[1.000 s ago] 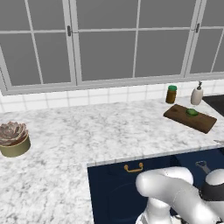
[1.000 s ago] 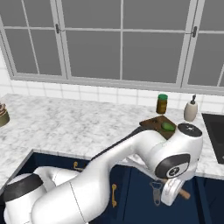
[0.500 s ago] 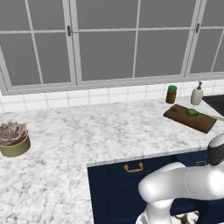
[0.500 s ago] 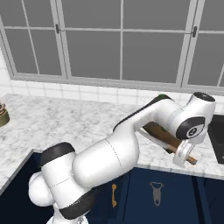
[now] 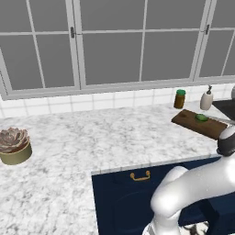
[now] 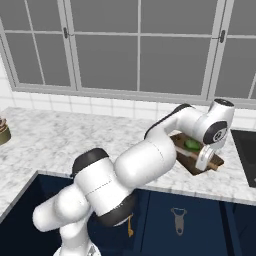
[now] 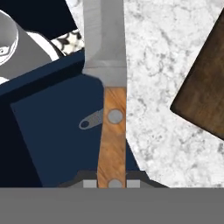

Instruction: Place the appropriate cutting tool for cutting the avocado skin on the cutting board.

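Right now the fingers clamp the knife by its wooden handle, blade out over the marble worktop edge, just beside the cutting board; the avocado lies on that board

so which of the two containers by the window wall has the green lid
The brown jar, left of the white soap bottle and just behind the cutting board. The bottle is pale with a pump top instead.

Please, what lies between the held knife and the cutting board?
In the hand view, bare marble counter separates the knife from the cutting board.
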Motion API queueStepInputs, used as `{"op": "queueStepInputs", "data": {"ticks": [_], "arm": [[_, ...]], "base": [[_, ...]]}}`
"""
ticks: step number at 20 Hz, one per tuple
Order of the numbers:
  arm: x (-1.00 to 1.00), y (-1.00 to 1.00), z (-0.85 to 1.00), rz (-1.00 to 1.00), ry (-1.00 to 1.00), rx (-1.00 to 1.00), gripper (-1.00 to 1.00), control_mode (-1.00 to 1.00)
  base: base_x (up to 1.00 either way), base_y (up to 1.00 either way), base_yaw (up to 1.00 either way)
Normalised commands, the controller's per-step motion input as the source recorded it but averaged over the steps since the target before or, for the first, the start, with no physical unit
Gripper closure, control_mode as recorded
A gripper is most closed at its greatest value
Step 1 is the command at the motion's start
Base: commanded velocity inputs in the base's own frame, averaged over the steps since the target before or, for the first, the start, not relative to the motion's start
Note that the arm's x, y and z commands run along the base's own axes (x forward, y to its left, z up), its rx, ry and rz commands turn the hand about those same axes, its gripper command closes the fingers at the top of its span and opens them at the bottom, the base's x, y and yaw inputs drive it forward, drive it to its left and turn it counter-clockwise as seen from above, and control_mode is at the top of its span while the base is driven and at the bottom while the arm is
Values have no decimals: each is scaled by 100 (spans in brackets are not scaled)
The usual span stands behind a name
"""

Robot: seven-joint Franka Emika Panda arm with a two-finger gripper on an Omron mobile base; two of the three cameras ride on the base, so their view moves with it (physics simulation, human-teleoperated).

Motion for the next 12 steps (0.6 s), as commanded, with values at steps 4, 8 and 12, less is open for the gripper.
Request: {"op": "queueStepInputs", "data": {"ticks": [4, 8, 12], "arm": [[100, 0, -57, 0, 2, 0, 100, -100], [95, -5, -57, 0, 5, 0, 100, -100], [77, -4, -51, 0, 4, 0, 100, -100]], "base": [[0, 0, 0], [0, 0, 0], [0, 0, 0]]}}
